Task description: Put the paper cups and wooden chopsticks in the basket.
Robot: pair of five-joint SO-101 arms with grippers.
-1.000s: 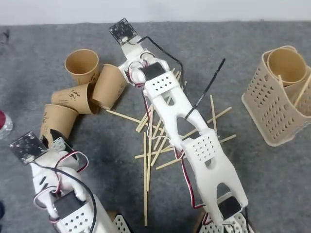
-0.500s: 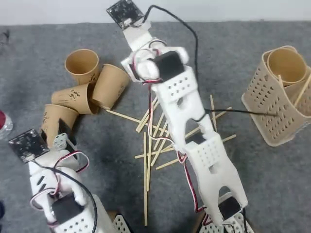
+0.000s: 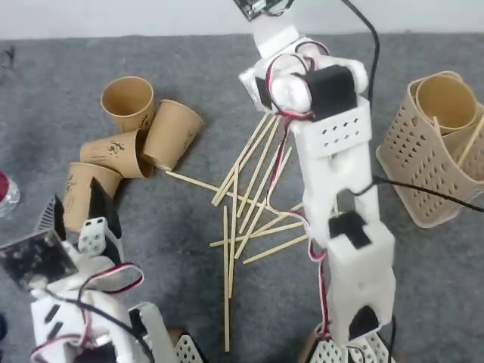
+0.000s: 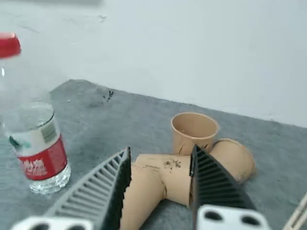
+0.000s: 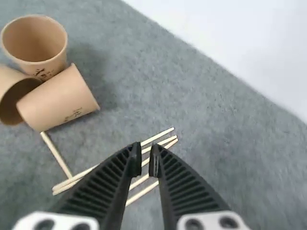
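A grey carpeted table (image 3: 423, 295) runs back to a plain white wall (image 4: 192, 48), which shows as a pale strip at 12 o'clock in the high view. Four paper cups (image 3: 127, 102) cluster at about 10 o'clock, one upright and three on their sides. Wooden chopsticks (image 3: 242, 204) lie scattered across the centre. The basket (image 3: 423, 181) stands at 3 o'clock, already holding a fifth cup (image 3: 446, 102) and two chopsticks (image 3: 470, 144).

The left gripper (image 4: 161, 152) hangs at 8 o'clock, its fingers half open and empty, higher than the nearest fallen cup. The right gripper (image 5: 145, 147) hovers over the far ends of the chopsticks near 12 o'clock. Its fingers are all but together, a sliver of carpet between them, holding nothing.

The picture's edge cuts off the basket's outer side, and a black cable (image 3: 423, 193) crosses its front. The right arm (image 3: 333, 151) covers part of the chopstick pile. A red-capped water bottle (image 4: 29, 120) stands at 9 o'clock, clipped to a sliver in the high view.
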